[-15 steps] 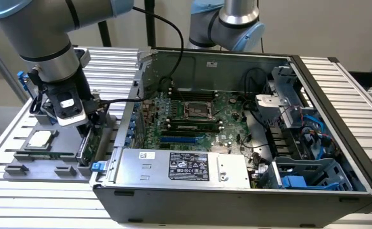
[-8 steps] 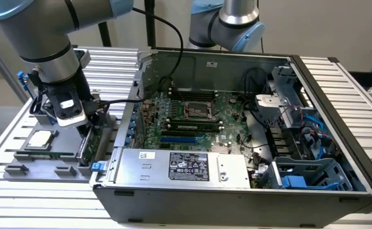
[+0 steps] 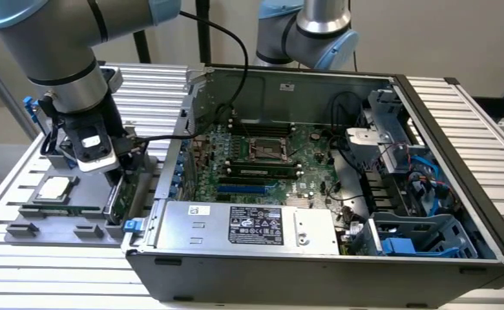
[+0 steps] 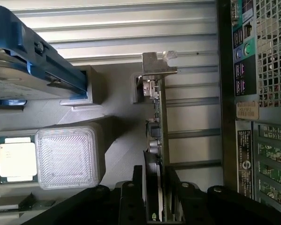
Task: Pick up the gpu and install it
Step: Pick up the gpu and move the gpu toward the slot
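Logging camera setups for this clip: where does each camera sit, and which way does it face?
Exterior view: high up, looking down into the open computer case; the arm and gripper show at this view's left.
Wrist view: on the wrist, looking down along the gripper at the graphics card standing on edge in the gray tray.
Shared: the graphics card, the processor chip and the gray tray.
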Robot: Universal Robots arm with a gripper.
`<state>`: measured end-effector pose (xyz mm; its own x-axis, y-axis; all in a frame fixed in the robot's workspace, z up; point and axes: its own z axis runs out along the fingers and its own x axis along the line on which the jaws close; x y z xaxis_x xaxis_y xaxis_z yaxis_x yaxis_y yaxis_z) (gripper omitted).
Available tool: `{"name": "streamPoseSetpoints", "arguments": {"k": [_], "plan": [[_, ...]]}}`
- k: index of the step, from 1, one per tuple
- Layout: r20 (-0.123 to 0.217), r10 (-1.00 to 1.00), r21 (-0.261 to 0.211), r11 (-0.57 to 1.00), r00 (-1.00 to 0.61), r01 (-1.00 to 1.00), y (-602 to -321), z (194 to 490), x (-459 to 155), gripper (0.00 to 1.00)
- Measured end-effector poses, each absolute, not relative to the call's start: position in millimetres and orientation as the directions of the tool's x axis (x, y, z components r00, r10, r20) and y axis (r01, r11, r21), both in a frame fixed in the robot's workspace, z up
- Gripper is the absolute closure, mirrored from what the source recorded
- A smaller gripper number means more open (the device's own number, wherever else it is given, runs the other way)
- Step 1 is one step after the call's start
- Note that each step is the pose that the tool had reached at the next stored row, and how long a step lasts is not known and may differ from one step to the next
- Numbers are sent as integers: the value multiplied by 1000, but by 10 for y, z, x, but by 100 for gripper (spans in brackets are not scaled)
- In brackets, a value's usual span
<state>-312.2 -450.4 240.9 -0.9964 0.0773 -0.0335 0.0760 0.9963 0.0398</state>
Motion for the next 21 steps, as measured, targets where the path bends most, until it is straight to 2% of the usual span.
{"name": "streamPoseSetpoints", "arguments": {"k": [21], "plan": [[-34, 33, 40, 999, -999, 31, -4506, 2408, -3122, 100]]}}
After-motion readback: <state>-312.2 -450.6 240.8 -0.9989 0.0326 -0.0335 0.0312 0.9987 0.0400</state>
